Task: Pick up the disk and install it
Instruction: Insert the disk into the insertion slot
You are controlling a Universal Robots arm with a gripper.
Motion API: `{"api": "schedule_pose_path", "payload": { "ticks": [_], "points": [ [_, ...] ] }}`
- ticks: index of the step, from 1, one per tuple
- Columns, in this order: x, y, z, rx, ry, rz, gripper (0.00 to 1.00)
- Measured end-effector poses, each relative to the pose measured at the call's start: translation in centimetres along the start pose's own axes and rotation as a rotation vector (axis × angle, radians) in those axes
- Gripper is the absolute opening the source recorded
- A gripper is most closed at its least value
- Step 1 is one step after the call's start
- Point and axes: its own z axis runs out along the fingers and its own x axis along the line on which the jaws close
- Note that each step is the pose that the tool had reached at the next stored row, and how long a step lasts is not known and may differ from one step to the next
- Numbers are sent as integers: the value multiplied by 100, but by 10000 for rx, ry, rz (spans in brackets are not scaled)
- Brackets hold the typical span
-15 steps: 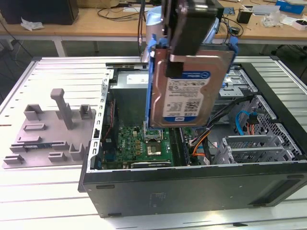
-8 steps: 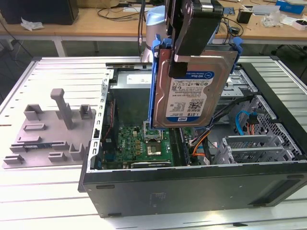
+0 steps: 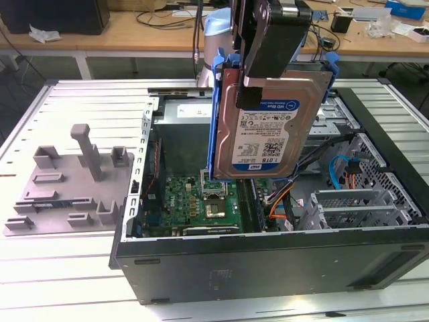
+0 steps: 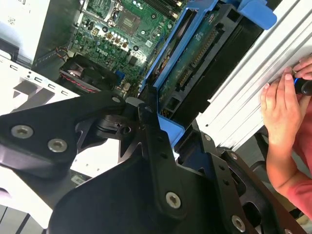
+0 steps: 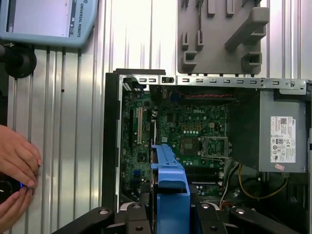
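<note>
The disk, a silver hard drive with a white-and-blue label in a blue plastic rail bracket, hangs upright above the open computer case, over the motherboard. My black gripper is shut on the disk's upper edge, and the label faces the exterior camera. In the second wrist view the disk shows its circuit-board side between the dark fingers. In the first wrist view the blue bracket is edge-on, with the gripper around it.
A grey metal drive cage sits at the case's side on the exterior view's right. A grey plastic fixture lies on the table on the exterior view's left. A person's hands rest by the case, near a teach pendant.
</note>
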Motion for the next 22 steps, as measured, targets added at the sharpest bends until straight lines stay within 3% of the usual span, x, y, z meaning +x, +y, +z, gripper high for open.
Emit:
{"api": "schedule_pose_path", "payload": {
  "ticks": [8,13,17,22],
  "points": [
    [-1,-2,-1,9,-26,-1,37],
    [0,-2,0,125,-144,-5,37],
    [7,-2,0,186,-150,-6,37],
    [22,-47,-2,197,-160,-5,37]
  ]
}}
